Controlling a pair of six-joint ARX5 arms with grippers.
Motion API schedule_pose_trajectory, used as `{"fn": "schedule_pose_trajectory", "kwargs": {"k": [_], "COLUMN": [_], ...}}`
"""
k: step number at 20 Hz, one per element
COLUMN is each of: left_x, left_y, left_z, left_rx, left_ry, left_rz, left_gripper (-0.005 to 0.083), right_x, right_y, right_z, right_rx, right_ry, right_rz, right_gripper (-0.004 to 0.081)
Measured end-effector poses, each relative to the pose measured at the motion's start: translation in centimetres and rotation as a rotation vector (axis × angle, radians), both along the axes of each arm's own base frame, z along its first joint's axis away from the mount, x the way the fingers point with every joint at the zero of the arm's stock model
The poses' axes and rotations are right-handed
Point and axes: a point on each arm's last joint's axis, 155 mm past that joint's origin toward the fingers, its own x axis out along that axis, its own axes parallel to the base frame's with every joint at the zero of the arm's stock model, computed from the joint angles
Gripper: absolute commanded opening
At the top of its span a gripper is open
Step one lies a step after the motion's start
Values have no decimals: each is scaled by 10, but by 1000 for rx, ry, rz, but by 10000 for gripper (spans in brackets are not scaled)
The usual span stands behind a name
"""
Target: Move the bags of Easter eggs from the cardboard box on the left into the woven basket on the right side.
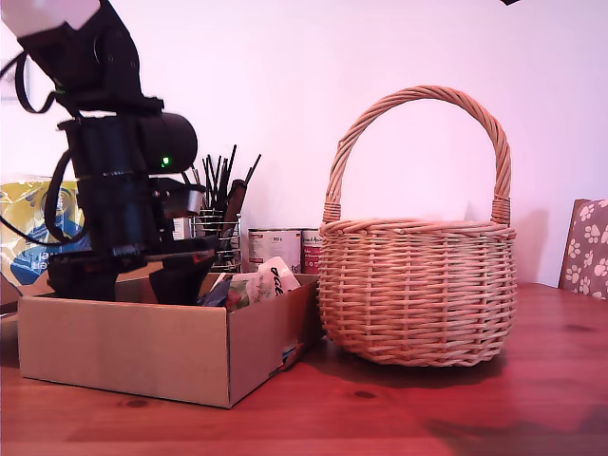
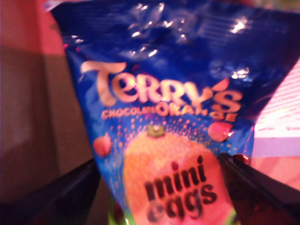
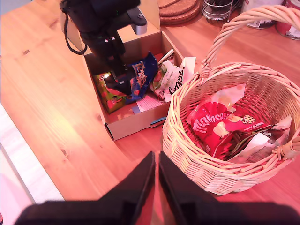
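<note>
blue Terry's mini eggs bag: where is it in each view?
Exterior view: not visible; hidden behind the cardboard box wall and the arm.
First wrist view: the blue Terry's bag fills the frame, between the fingers of my first end effector.
Second wrist view: the bag lies inside the box, under my first arm.
Shared landmark: the box.

Two tins [image 1: 285,249] behind the box, wire utensil holder [image 1: 220,233], paw-print chair cushion [image 1: 587,249], cork mats [image 3: 180,9]
</note>
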Motion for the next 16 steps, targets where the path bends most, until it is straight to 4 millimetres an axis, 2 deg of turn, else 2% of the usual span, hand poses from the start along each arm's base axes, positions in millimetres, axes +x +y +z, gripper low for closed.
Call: {"fn": "schedule_pose_trajectory", "kwargs": {"k": [2,3,4,6,7,8,16], "left_x": [2,2,3,3,3,4,5], "left_y": [-1,-2,-2,-2,-2,-2,-6], "left_z": [-1,-1,-1,-1,-1,-1,5], "left_rx": [-3,-5,-5,-4,-5,-5,-21], "left_ry": [0,-4,-5,-5,-7,-11,-8], "left_rz": [-1,-1,-2,-5,-5,-6,-42], "left_gripper": [707,651,551,282,187,131,111], "right_x": [0,0,0,0,0,0,0], "right_y": [0,0,0,0,0,0,0], "right_z": [0,0,0,0,0,0,0], "right_rx": [0,1,0,0,0,0,0], "right_ry": [0,-1,0,0,0,0,0], "right_rz": [0,0,0,0,0,0,0], "right_gripper": [-2,-2,-2,-2,-2,-2,-2]}}
